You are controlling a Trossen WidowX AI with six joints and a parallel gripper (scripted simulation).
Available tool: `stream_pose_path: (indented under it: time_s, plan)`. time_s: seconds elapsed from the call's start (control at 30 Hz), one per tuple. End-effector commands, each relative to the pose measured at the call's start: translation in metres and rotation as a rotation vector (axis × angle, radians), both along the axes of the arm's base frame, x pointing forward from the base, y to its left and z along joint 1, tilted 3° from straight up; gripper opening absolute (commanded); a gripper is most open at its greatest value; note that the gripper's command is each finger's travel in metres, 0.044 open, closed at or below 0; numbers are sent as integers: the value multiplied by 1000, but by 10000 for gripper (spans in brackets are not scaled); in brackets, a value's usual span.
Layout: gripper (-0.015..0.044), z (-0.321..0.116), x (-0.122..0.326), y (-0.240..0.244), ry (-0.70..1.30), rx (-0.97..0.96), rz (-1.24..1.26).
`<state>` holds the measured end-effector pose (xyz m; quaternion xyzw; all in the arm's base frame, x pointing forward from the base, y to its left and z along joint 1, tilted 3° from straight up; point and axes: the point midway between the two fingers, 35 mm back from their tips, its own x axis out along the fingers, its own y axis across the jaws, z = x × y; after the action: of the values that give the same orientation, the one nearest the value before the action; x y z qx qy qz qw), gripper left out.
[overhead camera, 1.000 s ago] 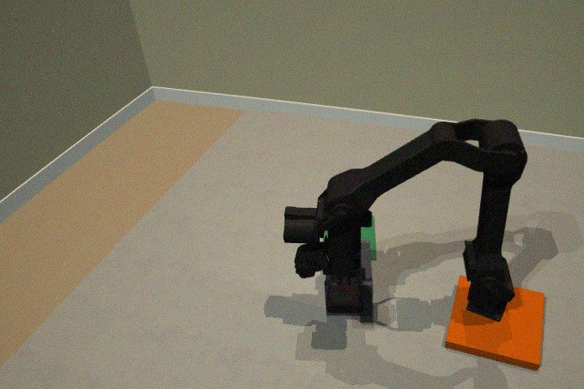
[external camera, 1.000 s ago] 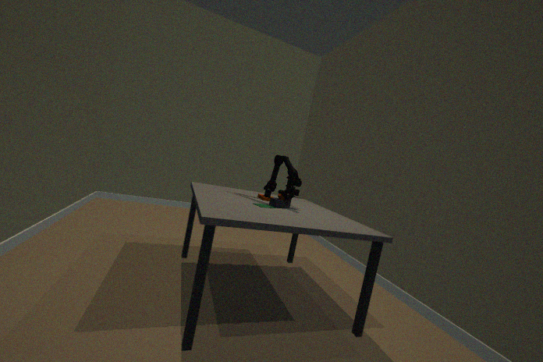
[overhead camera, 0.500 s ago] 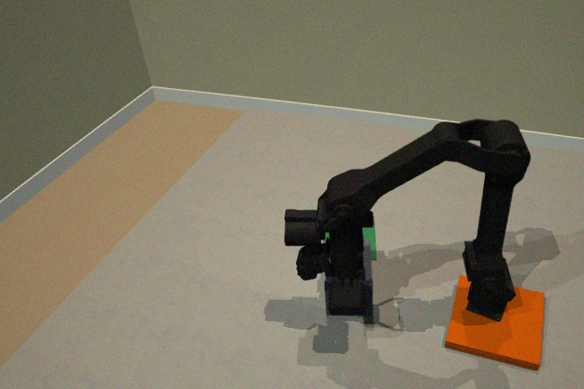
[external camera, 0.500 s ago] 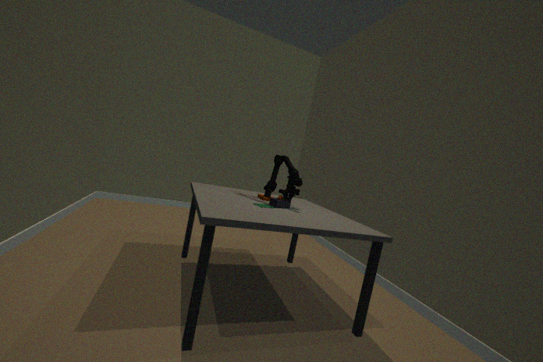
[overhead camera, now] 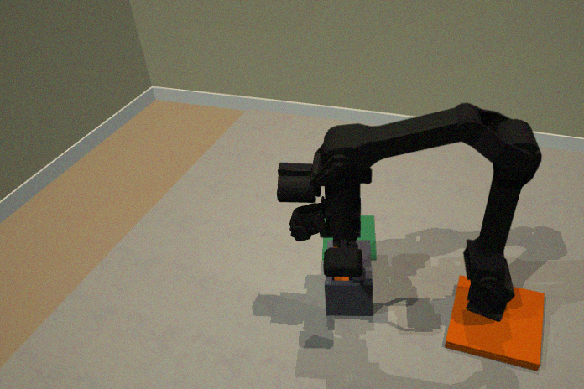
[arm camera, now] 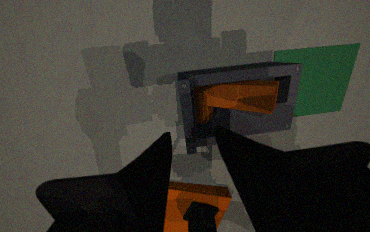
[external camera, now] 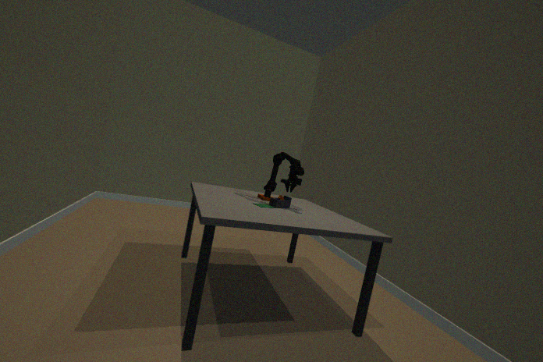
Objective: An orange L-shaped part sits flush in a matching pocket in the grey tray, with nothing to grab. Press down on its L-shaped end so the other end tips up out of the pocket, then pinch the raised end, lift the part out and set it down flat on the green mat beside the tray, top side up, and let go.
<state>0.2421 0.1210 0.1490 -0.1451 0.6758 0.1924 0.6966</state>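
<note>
1. Near the middle of the top view, we see the black parallel-jaw gripper (overhead camera: 343, 270) (external camera: 289, 190) (arm camera: 192, 134) pointing down above the dark grey rectangular tray (overhead camera: 348, 298) (external camera: 279, 204) (arm camera: 240, 70).
2. We find the claw partly open, its fingertips apart and nothing pinched between them.
3. Our orange L-shaped part (overhead camera: 341, 278) (external camera: 281, 197) (arm camera: 245, 96) is in the tray, tilted: in the wrist view its L-shaped end dips into the pocket at the left, while the straight end stands raised toward the right.
4. In the top view the gripper hides most of the part, leaving us a small orange patch.
5. We see the flat green mat (overhead camera: 368, 229) (external camera: 264, 205) (arm camera: 325, 80) just beside the tray, at the right of the wrist view; the part is not on it.
6. At the lower right of the top view, the jointed black arm (overhead camera: 416, 132) (external camera: 274, 172) stands on a square orange base plate (overhead camera: 522, 339) (external camera: 261, 196) (arm camera: 175, 212).
7. We have everything on the pale grey table (overhead camera: 210, 275) (external camera: 225, 209) (arm camera: 40, 40).
</note>
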Motion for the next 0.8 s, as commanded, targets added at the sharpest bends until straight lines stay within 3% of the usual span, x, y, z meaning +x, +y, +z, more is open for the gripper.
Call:
stream_pose_path:
  time_s: [0.0, 0.77]
  plan:
    - [180, 16, -1, -4, -2, -1, 2]
    - [180, 14, 0, -2, -13, 6, -1]
